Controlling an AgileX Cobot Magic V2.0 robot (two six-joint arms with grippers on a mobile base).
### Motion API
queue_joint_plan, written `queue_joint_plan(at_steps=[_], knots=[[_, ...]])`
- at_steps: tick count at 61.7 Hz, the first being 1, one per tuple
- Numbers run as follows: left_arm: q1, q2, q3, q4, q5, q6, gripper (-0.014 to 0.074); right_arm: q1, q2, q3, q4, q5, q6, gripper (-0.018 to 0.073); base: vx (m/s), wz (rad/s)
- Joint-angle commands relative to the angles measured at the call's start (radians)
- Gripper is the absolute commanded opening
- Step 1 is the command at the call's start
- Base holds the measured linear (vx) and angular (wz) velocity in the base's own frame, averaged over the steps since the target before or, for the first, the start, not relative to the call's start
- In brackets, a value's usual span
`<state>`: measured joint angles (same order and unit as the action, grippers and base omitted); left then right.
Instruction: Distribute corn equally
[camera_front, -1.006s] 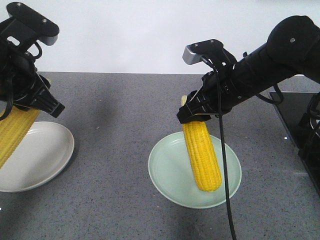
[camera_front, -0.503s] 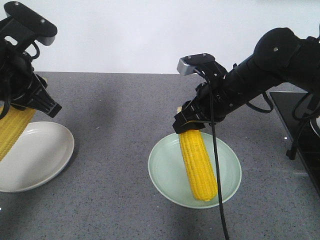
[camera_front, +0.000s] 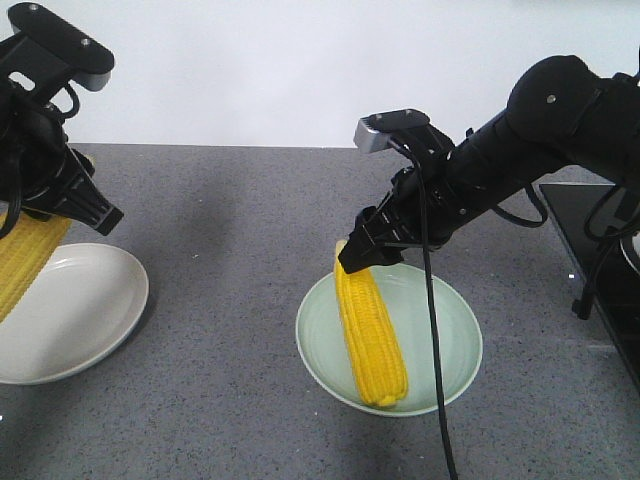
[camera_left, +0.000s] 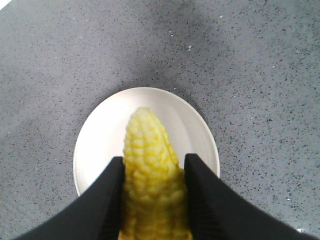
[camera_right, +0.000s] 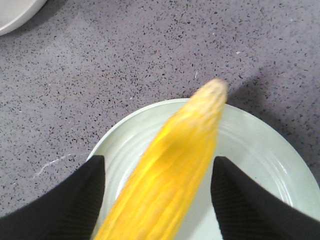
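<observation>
One corn cob (camera_front: 370, 335) lies slanted in the pale green plate (camera_front: 455, 340), its blunt end up on the far rim. My right gripper (camera_front: 372, 248) hovers just above that end. In the right wrist view this gripper (camera_right: 157, 167) is open, and the blurred cob (camera_right: 175, 170) passes between the fingers without touching them. My left gripper (camera_front: 70, 205) is shut on a second corn cob (camera_front: 25, 262), which hangs tilted over the white plate (camera_front: 90, 310). The left wrist view shows both fingers pressed on this cob (camera_left: 150, 145) above the white plate (camera_left: 100, 130).
Both plates sit on a grey speckled tabletop (camera_front: 230, 260). A black cable (camera_front: 435, 350) hangs from the right arm across the green plate. A black flat object (camera_front: 590, 235) lies at the right edge. A white wall stands behind the table.
My right gripper opened and let go of its cob, which dropped and tipped left into the green plate. The left arm with its cob has hardly moved.
</observation>
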<state>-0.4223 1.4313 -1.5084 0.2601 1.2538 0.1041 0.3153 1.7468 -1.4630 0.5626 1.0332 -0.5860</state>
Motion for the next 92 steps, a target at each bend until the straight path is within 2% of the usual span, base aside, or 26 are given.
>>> queue_joint_plan(at_steps=[1,17,23,27,32,36,45,49,55,60,67,92], knots=[[-0.004,-0.033,-0.026,0.024,-0.005,-0.011,-0.0007,-0.001,-0.045,-0.023,0.026,-0.029,-0.006,0.0459,0.00,0.00],[-0.004,-0.033,-0.026,0.024,-0.029,-0.010,-0.0007,-0.003,-0.097,-0.026,0.027,-0.059,-0.006,0.0451,0.00,0.00],[-0.004,-0.032,-0.026,0.062,-0.078,-0.010,-0.0007,-0.012,-0.143,-0.026,0.036,-0.069,-0.002,0.0420,0.00,0.00],[-0.003,-0.026,-0.026,0.110,-0.110,-0.014,-0.0007,-0.012,-0.180,-0.026,0.046,-0.069,0.007,0.0375,0.00,0.00],[0.021,-0.015,-0.022,0.163,-0.154,-0.057,-0.0007,-0.012,-0.234,-0.026,0.045,-0.069,0.013,0.0288,0.00,0.00],[0.057,-0.004,-0.009,0.173,-0.197,-0.104,-0.0007,-0.012,-0.281,-0.026,0.046,-0.069,0.014,0.0196,0.00,0.00],[0.160,0.027,0.066,0.169,-0.294,-0.154,-0.0007,-0.012,-0.396,-0.026,0.033,-0.067,0.013,-0.0017,0.00,0.00],[0.199,0.040,0.099,0.159,-0.346,-0.171,-0.0007,-0.012,-0.436,-0.026,0.026,-0.063,0.013,-0.0013,0.00,0.00],[0.240,0.064,0.135,0.100,-0.429,-0.190,-0.0007,-0.012,-0.488,-0.026,0.025,-0.039,0.013,-0.0011,0.00,0.00],[0.256,0.078,0.135,0.058,-0.483,-0.190,-0.0007,-0.012,-0.516,-0.026,0.010,-0.005,0.013,-0.0011,0.00,0.00],[0.256,0.087,0.135,0.046,-0.546,-0.190,-0.0007,-0.012,-0.532,-0.026,-0.020,0.039,0.013,-0.0009,0.00,0.00],[0.256,0.166,0.135,0.043,-0.510,-0.190,-0.0007,-0.012,-0.532,-0.023,-0.056,0.086,0.016,-0.0007,0.00,0.00]])
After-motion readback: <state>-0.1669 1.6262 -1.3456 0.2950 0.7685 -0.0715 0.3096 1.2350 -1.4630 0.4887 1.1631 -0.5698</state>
